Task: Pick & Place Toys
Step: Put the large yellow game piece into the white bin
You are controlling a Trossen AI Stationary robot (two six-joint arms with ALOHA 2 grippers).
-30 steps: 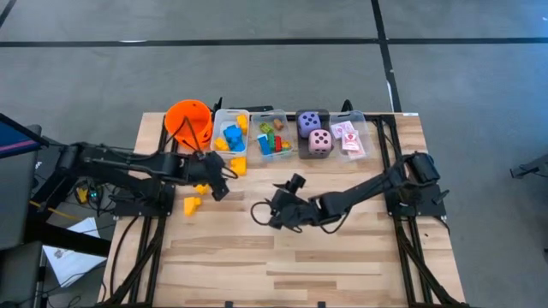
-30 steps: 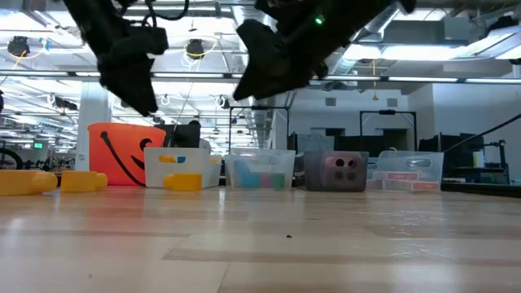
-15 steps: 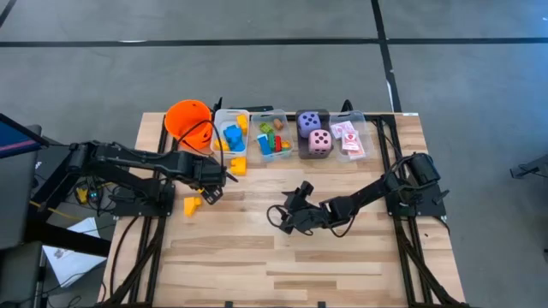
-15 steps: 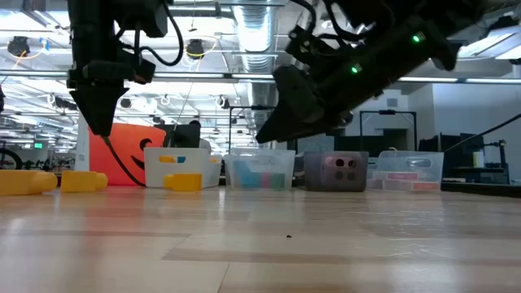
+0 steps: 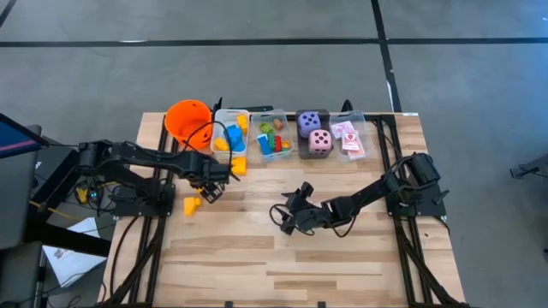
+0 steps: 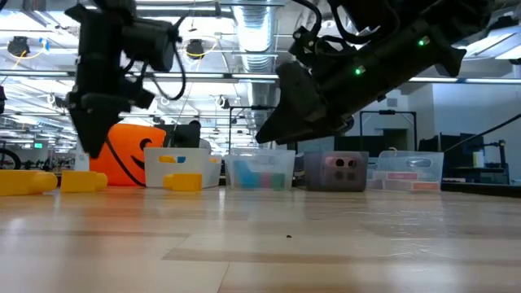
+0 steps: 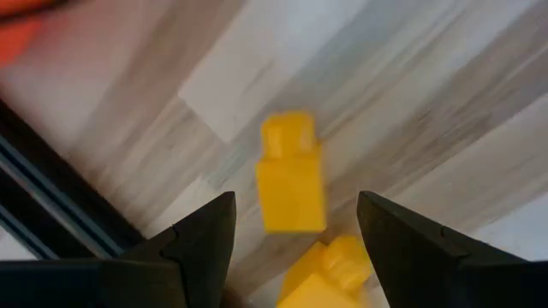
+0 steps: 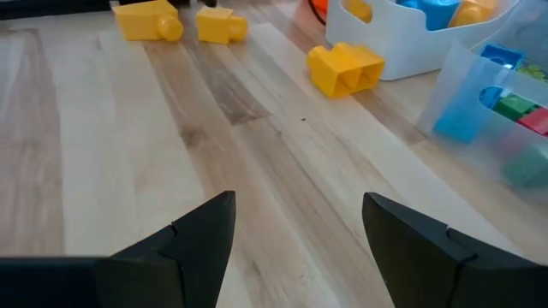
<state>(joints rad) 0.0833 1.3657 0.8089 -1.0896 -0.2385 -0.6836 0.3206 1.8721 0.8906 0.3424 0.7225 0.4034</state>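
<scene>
Two small yellow blocks (image 7: 291, 184) (image 7: 330, 269) lie flat on the wooden table near its left edge. My left gripper (image 5: 205, 193) hangs over them, pointing almost straight down, open, its fingers on either side of the upper block without touching it. A third yellow block (image 5: 238, 164) rests in front of the white bin (image 5: 229, 133), which holds blue and yellow blocks. My right gripper (image 5: 276, 218) hovers open over the middle of the table, slanting down, with nothing between its fingers (image 8: 205, 231). The purple and pink dice (image 5: 314, 133) and the cards (image 5: 348, 137) sit in bins.
An orange bucket (image 5: 188, 120) stands at the far left, beside a row of bins along the far edge, including a clear bin (image 5: 272, 137) of mixed blocks. Bare wood spreads over the near half of the table (image 5: 291, 265).
My left gripper has tipped from slanting to pointing almost straight down and has sunk toward the two yellow blocks. My right gripper has dropped lower and drawn a little toward the table's right edge, then kept nearly still. Both stay open.
</scene>
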